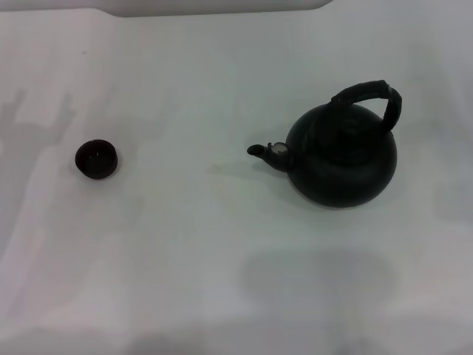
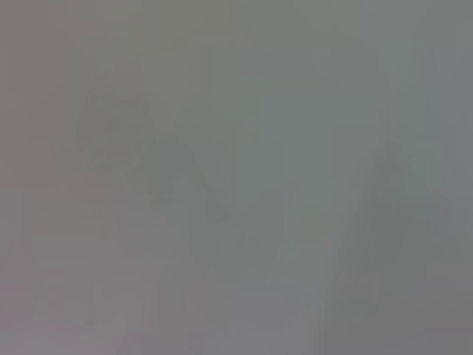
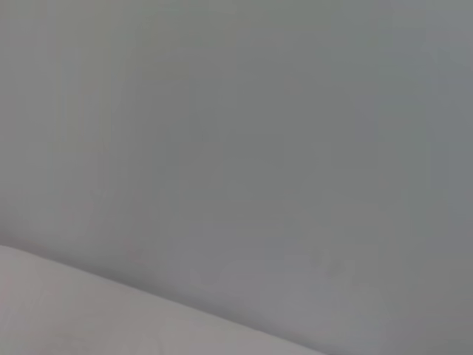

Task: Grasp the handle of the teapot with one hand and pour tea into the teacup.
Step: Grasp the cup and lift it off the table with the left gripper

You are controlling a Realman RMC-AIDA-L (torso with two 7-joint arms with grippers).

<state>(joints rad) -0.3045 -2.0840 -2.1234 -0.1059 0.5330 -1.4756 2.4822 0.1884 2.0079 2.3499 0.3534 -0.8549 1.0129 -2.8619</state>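
One teapot (image 1: 341, 157), one teacup (image 1: 96, 159), well apart.

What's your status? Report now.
Both grippers out of view. Teapot upright on the right, handle free, spout toward teacup at left. Path between clear.

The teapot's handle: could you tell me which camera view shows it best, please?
The head view: the handle arches clearly over the teapot. Both wrist views show only blank grey surface, with no handle at all.
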